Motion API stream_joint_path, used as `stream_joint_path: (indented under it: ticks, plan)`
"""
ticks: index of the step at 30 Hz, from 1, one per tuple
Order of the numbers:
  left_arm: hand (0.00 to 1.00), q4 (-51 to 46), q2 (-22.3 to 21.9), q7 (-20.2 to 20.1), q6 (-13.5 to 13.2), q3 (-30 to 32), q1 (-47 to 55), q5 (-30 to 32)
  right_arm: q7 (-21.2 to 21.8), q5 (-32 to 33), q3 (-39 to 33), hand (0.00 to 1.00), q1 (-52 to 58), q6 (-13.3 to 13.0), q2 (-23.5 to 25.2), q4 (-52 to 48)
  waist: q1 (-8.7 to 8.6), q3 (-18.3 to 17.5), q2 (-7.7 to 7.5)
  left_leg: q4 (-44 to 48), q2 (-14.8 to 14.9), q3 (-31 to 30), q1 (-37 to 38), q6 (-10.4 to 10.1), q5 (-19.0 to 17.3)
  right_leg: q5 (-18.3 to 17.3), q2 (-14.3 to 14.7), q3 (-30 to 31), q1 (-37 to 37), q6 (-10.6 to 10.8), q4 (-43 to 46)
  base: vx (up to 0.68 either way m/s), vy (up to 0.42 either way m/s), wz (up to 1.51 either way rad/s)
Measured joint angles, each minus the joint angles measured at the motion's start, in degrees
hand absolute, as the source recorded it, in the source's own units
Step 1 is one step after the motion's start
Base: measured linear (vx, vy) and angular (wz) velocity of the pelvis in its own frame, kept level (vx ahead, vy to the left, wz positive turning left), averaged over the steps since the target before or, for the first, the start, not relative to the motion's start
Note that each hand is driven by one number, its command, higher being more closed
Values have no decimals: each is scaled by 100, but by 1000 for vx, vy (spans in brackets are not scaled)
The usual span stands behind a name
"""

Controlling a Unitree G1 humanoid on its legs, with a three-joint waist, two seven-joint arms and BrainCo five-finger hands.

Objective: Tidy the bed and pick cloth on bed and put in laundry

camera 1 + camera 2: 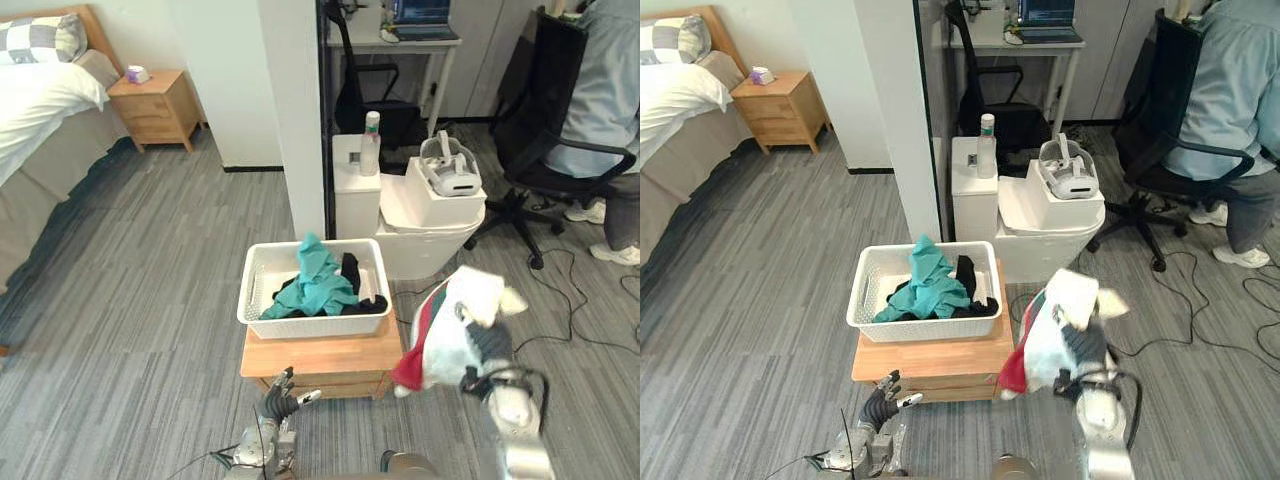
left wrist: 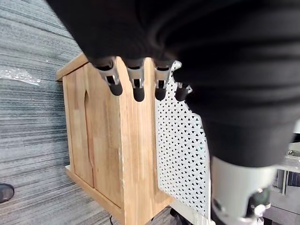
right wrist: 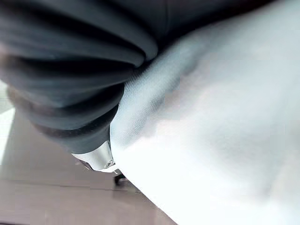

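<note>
**A:** What's the right hand (image 1: 490, 348) doing?

**B:** It's clamping round a bunched white cloth with red and green trim (image 1: 448, 335) and holding it in the air. The white perforated plastic laundry basket (image 1: 310, 318) is sitting to its left on a low light-wood cabinet (image 1: 320, 358). I'm guessing it's lining up the drop onto the teal and black clothes (image 1: 318, 282).

**A:** And the left hand (image 1: 280, 395)?

**B:** It's hanging low with loose fingers, holding nothing. I'm not seeing any readable labels.
</note>
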Motion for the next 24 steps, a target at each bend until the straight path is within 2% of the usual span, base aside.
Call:
stream_joint_path:
  ticks: [3,4,7,11,13,17,19,24]
  plan:
    - [0,-1,7,-2,-20,-13,-4,-88,71,-59,574,100,-1313,5,-586,679,34,-44,-44,-273,-203,35,45,78,143,174,-124,15,12,68,-200,19,116,1]
    - [0,-5,7,-2,-47,-26,-6,-126,91,-70,653,100,-1755,13,-654,1036,123,-48,-43,-338,-241,19,72,85,195,253,-134,-7,42,70,-278,20,86,11]
    - [0,-32,20,-2,-86,-22,26,-292,102,-70,733,100,-2573,44,-760,1686,192,-63,-45,-434,-295,-161,70,66,283,334,-173,-155,152,64,-409,31,37,34]
    - [0,-33,11,-6,-103,-24,151,-335,104,-91,857,100,-3138,47,-896,1901,256,-63,-45,-594,-318,-409,4,15,445,338,-174,-397,177,58,-412,-15,-10,36]
    - [0,-34,16,-12,-107,-17,168,-347,103,-195,857,100,-3461,43,-942,2225,321,-63,-45,-815,-357,-551,-8,45,635,338,-171,-532,175,58,-440,-63,-19,34]
    - [0,-48,22,-27,-115,0,234,-350,101,-241,864,100,-3827,52,-998,2786,336,-59,-33,-1191,-436,-717,-162,113,924,344,-182,-676,34,50,-523,-112,-6,25]
    - [0,-48,22,-35,-116,7,257,-352,100,-243,869,100,-3943,58,-1015,3032,352,-44,-8,-1193,-434,-732,-265,143,975,395,-176,-681,-57,39,-531,-120,6,9]
    - [0,-55,5,-148,-119,60,285,-454,38,-254,864,100,-4062,136,-1089,3267,330,137,285,-1199,-459,-799,-562,204,1114,575,-187,-761,-267,22,-609,-132,24,9]
